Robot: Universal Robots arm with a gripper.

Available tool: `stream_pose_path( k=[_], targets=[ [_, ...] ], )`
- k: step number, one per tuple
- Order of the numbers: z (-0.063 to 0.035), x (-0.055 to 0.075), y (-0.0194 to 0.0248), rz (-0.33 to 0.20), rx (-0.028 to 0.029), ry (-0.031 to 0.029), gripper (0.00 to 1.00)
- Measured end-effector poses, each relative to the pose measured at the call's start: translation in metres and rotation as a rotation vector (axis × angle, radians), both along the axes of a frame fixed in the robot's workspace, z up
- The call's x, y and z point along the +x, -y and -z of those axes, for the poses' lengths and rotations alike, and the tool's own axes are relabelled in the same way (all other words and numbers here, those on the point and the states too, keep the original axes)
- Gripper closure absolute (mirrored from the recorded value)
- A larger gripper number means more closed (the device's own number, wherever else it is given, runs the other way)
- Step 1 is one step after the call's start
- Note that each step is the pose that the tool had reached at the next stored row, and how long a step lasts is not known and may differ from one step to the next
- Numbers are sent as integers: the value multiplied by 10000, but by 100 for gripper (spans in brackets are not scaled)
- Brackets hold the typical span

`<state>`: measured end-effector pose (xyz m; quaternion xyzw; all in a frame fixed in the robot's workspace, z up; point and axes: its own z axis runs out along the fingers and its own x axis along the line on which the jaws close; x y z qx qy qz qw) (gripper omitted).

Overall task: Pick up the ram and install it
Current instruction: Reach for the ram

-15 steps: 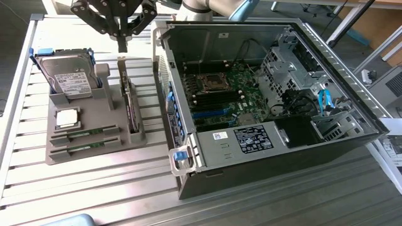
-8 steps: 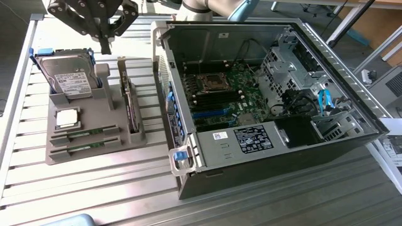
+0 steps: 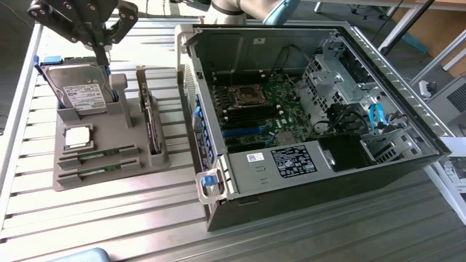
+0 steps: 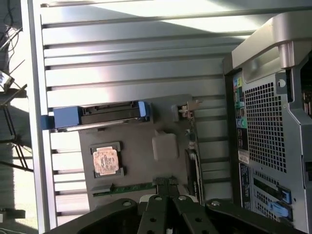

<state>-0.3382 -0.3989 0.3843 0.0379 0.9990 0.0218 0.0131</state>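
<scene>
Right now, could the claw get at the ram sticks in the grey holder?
Probably yes: the ram sticks lie uncovered, with nothing over them; the claw hangs above the hard drive nearby.

Robotics lab or assembly workshop: slotted aluminium-profile tabletop (image 3: 109, 218) carrying an opened desktop computer case (image 3: 350, 180) beside a grey parts fixture (image 3: 109, 169) with a hard drive (image 3: 80, 90) stood upright in it; desk legs (image 3: 406, 23) beyond, toward the exterior view's right.
</scene>
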Motion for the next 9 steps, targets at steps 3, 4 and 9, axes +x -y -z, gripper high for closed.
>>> stream_pose_path(
  k=[3,4,9],
  targets=[
    [6,-66,0,0,0,0,90],
    [9,-93,0,-1,1,1,90],
    [16,-177,0,0,0,0,90]
  ],
)
